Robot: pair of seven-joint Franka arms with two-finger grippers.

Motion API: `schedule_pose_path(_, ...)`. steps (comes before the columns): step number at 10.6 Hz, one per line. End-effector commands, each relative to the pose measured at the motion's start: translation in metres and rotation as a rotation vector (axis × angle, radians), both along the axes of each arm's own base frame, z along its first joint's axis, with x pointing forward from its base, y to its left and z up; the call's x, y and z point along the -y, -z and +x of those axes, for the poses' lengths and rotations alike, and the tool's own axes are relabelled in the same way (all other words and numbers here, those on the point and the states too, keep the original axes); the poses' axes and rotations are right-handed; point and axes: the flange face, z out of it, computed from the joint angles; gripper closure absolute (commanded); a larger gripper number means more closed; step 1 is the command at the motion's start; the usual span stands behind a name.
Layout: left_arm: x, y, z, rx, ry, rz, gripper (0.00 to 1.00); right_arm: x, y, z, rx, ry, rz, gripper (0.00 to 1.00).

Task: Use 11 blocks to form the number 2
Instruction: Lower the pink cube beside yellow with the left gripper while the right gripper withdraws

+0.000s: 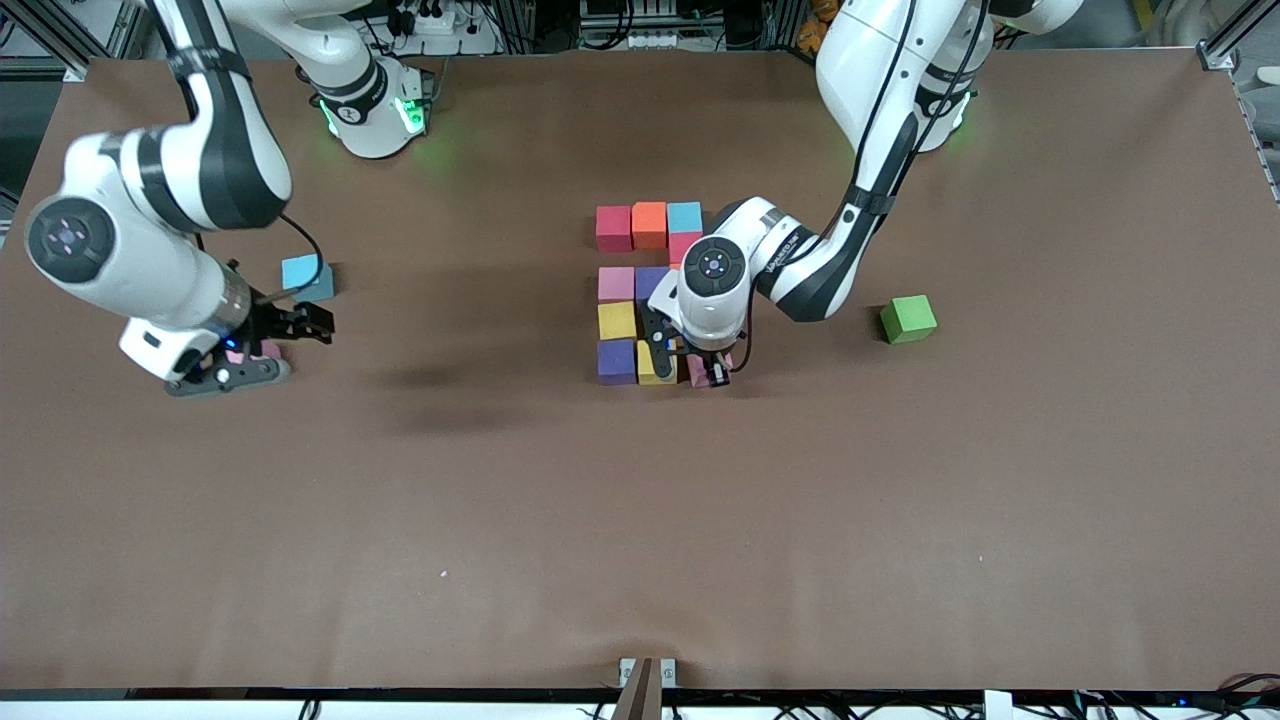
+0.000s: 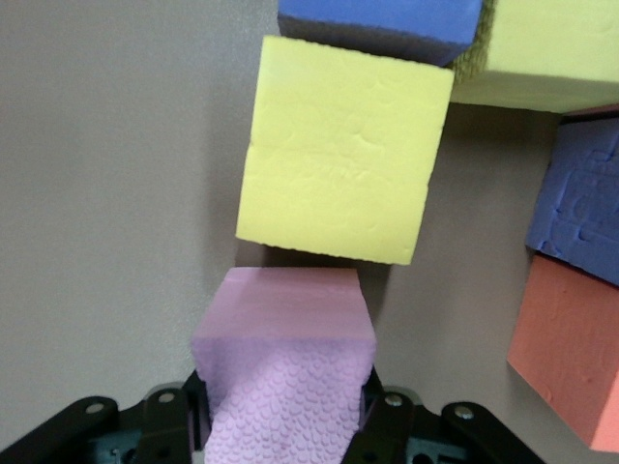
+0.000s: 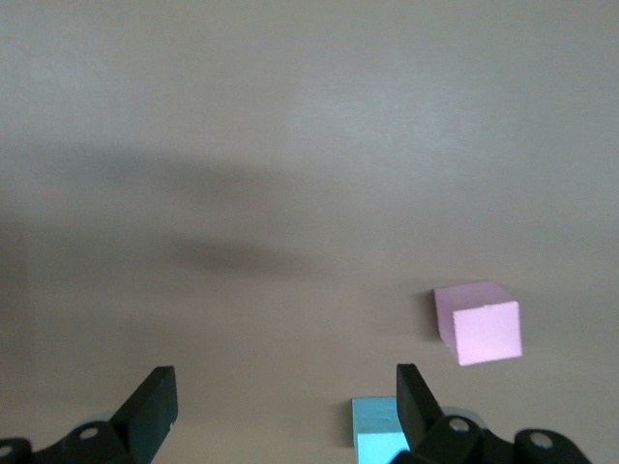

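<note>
Two hands are in my views, and only one is loaded. My left hand (image 1: 712, 375) is clamped on a pink block (image 2: 285, 372) and sits low over the tabletop (image 1: 700, 520) at the corner of the block group nearest the front camera, toward the left arm's end. In the left wrist view that pink block is just beside a yellow block (image 2: 338, 164), on the side toward the left arm's end; I cannot tell whether the two touch.

I count the group in the middle of the tabletop like this. Farthest from the front camera is a row of a red block (image 1: 613, 228), an orange block (image 1: 649, 224) and a light blue block (image 1: 684, 216). A reddish-pink block (image 1: 684, 246) sits just under the light blue one, partly hidden by the arm. Next comes a row starting with a light pink block (image 1: 616, 284) and a purple block (image 1: 650, 281); the rest of it is covered by the wrist. Below that lies a second yellow block (image 1: 617, 320), then a dark purple block (image 1: 616, 361) beside the first yellow one.

My right hand (image 3: 285, 401) hovers with fingers spread wide and nothing between them, near the right arm's end of the tabletop. Beneath it lie a loose light blue cube (image 1: 301, 272) and a loose pink cube (image 3: 478, 322), slightly apart. A green cube (image 1: 908, 319) sits alone toward the left arm's end, well apart from the group.
</note>
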Motion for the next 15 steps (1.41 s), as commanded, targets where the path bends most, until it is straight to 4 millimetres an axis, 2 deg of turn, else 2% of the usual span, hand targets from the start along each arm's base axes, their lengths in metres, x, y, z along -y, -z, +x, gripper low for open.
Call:
schedule_pose_path(1,0.011,0.003,-0.001,0.007,0.048,0.023,0.54,0.033,-0.035,-0.015,0.065,0.061,0.021,0.0)
schedule_pose_path(3,0.015,0.004,-0.004,0.024,0.082,0.044,0.54,0.037,-0.078,-0.016,0.093,0.079,0.023,0.0)
schedule_pose_path(4,0.015,0.004,-0.005,0.025,0.086,0.045,0.54,0.037,-0.107,-0.014,0.087,0.079,0.022,0.0)
schedule_pose_path(7,0.019,0.007,-0.007,0.024,0.095,0.049,0.54,0.032,-0.158,-0.011,0.119,0.078,0.048,0.0)
schedule_pose_path(9,0.022,0.008,-0.007,0.025,0.098,0.048,0.54,0.035,-0.173,-0.009,0.139,0.101,0.106,0.0)
schedule_pose_path(11,0.024,0.01,-0.008,0.024,0.1,0.047,0.54,0.055,-0.174,-0.01,0.13,0.184,0.118,0.0)
schedule_pose_path(13,0.027,0.005,-0.006,0.031,0.101,0.04,0.54,0.057,-0.198,-0.014,0.112,0.255,0.112,0.0)
schedule_pose_path(15,0.028,0.008,-0.005,0.029,0.1,0.04,0.54,0.053,-0.198,-0.015,0.098,0.229,0.079,0.0)
